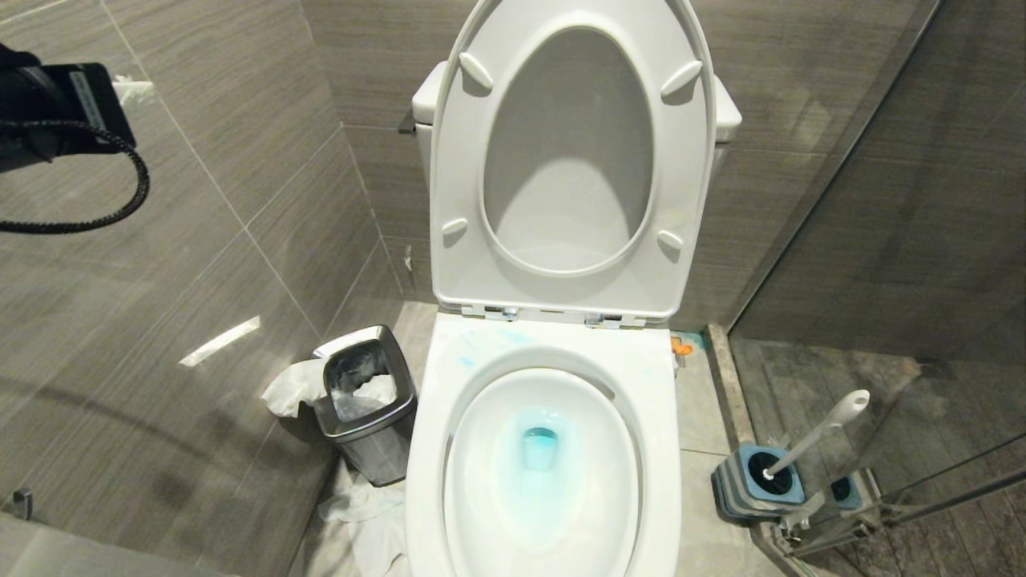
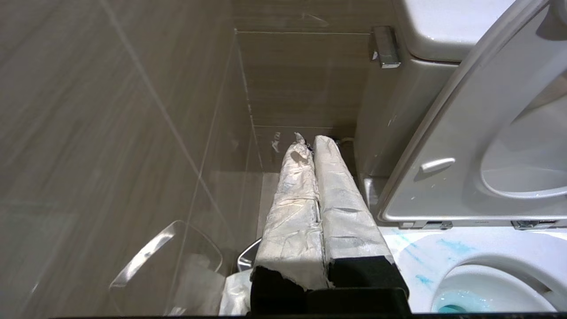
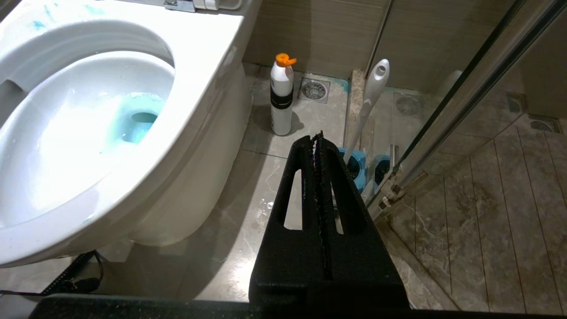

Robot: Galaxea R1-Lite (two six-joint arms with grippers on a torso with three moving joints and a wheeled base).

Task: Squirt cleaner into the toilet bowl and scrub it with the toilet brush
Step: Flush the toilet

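Note:
The white toilet bowl stands open, with blue cleaner tinting its water and streaking the rim. On the floor to its right stands the cleaner, a white bottle with an orange cap; only that cap shows in the head view. The toilet brush leans in its blue holder, bristle head hidden. My left gripper, fingers wrapped in white tape, is shut and empty, raised left of the tank. My right gripper is shut and empty, well above the floor, short of the brush.
The seat and lid are raised against the tank. A steel waste bin with paper stands left of the bowl, and more paper lies on the floor. A glass shower door closes the right side. A floor drain sits behind the bottle.

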